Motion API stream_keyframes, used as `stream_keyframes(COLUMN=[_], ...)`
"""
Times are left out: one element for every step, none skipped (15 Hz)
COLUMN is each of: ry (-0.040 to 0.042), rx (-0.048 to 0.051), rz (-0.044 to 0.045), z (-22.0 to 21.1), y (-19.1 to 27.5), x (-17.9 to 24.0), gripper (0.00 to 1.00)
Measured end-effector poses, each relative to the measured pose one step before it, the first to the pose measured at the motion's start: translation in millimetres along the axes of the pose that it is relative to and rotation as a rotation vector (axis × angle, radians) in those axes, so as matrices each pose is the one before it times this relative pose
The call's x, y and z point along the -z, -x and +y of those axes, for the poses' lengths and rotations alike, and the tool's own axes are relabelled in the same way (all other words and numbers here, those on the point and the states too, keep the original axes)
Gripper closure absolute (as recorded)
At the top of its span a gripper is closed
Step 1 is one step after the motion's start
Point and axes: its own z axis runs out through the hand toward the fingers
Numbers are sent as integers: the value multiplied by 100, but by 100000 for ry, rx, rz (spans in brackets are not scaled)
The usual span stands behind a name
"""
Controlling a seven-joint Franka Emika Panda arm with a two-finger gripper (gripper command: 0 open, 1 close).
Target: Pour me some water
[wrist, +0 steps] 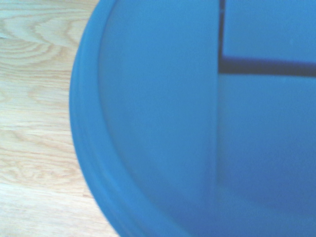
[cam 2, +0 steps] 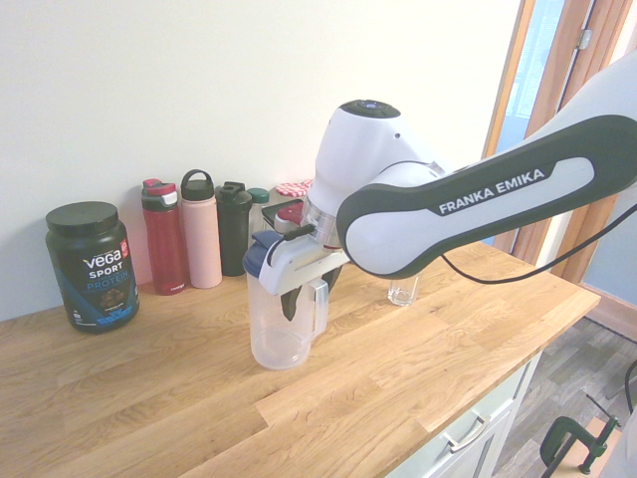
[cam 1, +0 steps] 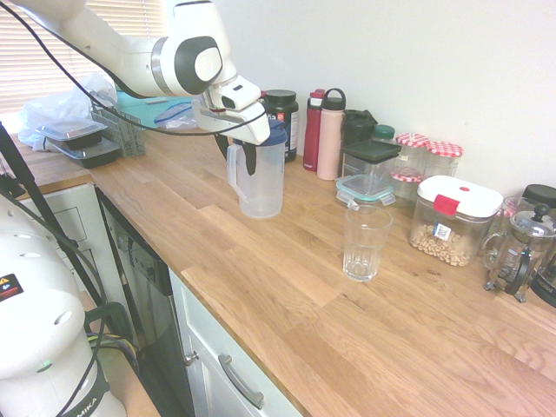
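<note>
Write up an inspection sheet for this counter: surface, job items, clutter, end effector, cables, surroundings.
Surface: wooden counter, no spill seen
Job items: lidded jug upright; glass upright, apart from it; water level unclear
Clutter: red bottle, pink bottle, food container, French press
End effector: fingers apart at the jug's handle
Cables: black cable along the arm
Surroundings: blinds, pale wall
</note>
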Motion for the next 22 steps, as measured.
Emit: stream_keyframes(ry=[-56,-37,36,47,15,16,22,-41,68,13,74,63,4,156,129,124,-88,2,-400,-428,-210,373], rx=[-6,-15,-7,-71,-131,-166,-252,-205,-87,-182,-217,-264,-322,-389,-317,-203,-66,3,109,443,983,1682], rz=[-17,0,-51,-76,-26,2,33,70,-9,109,63,40,66,-13,87,198,289,104,-143,-75,-172,-342], z=[-9,1,-4,10,33,44,49,11,17,41,112,104,90,141,156,171,244,422,502,518,710,996], y=[20,4,41,41,-23,-30,-8,6,6,-15,-37,-81,-122,-117,-78,-7,105,158,239,284,284,312], x=[30,34,-12,-24,-3,1,6,36,11,100,37,47,77,67,123,247,427,646,943,1224,1341,1283], gripper=[100,100,100,100,100,100,100,100,100,100,100,100,100,100,100,100,100,100,100,100,100,100])
